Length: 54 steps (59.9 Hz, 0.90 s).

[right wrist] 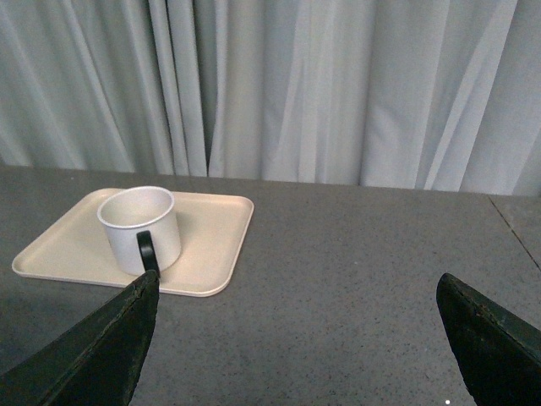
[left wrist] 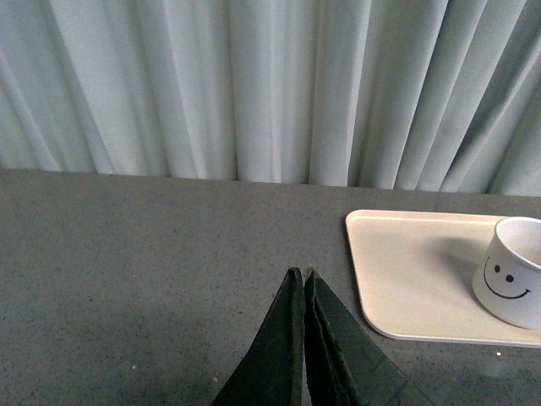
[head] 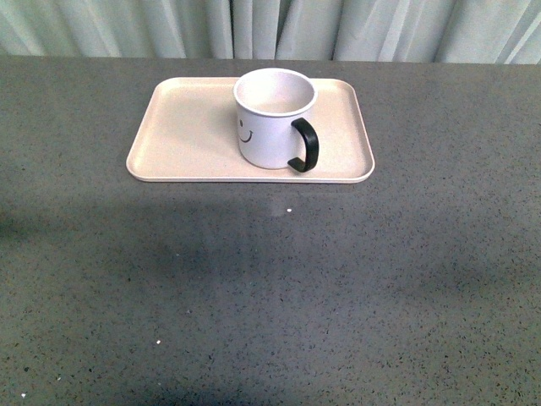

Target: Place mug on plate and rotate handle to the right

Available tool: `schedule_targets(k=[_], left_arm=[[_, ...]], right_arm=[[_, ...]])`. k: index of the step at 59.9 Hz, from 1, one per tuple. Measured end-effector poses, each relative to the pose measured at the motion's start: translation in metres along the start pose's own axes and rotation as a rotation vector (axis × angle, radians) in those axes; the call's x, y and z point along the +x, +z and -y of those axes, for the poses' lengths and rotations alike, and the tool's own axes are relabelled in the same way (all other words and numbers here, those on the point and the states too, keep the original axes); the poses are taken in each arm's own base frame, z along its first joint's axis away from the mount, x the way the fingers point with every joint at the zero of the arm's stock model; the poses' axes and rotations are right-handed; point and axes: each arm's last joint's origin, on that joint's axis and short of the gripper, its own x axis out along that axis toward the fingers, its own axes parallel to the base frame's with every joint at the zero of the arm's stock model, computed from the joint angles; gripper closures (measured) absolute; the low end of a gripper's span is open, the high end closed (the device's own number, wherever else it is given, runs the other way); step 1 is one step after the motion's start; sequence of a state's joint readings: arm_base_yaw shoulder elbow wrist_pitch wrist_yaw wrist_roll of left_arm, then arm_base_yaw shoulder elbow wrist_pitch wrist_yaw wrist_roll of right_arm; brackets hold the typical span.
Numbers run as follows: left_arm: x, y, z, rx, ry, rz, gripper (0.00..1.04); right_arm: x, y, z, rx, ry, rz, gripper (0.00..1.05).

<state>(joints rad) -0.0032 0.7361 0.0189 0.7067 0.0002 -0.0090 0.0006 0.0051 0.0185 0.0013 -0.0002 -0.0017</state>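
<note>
1. The mug (head: 275, 118) is seen in the upper middle of the front view. It is stood upright on the plate (head: 182, 127), in the plate's right half.
2. The handle (head: 307, 145) is turned to the right of the frame and a little toward the camera.
3. A smiley face (head: 245, 134) is printed on the left front of the mug. Only part of it is seen from the front.
4. The plate is laid flat on the grey table (head: 270, 288), in the upper part of the frame. A pale curtain (head: 270, 30) is hung behind the table.
5. The left gripper (left wrist: 303, 275) is seen in the left wrist view. Its two dark fingers are pressed together. It is held over bare table, apart from the plate.
6. The right gripper (right wrist: 297, 277) is seen in the right wrist view. Its fingers are spread wide, with only table seen between them. The mug and plate are seen farther off and are not touched by it.
</note>
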Motion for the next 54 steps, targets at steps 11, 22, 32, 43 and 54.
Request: schedule_targets(k=[11, 22, 32, 43, 54], left_arm=[[-0.013, 0.004, 0.000, 0.000, 0.000, 0.015, 1.03], [-0.020, 0.006, 0.000, 0.000, 0.000, 0.021, 1.03], [-0.026, 0.007, 0.000, 0.000, 0.000, 0.024, 1.03], [-0.030, 0.007, 0.000, 0.000, 0.000, 0.024, 1.03], [-0.034, 0.007, 0.000, 0.000, 0.000, 0.024, 1.03]], right_arm=[[0.000, 0.000, 0.000, 0.000, 0.000, 0.000, 0.09], [0.000, 0.000, 0.000, 0.000, 0.000, 0.000, 0.09], [0.000, 0.000, 0.000, 0.000, 0.000, 0.000, 0.09], [0.000, 0.000, 0.000, 0.000, 0.000, 0.000, 0.09], [0.000, 0.000, 0.000, 0.000, 0.000, 0.000, 0.09]])
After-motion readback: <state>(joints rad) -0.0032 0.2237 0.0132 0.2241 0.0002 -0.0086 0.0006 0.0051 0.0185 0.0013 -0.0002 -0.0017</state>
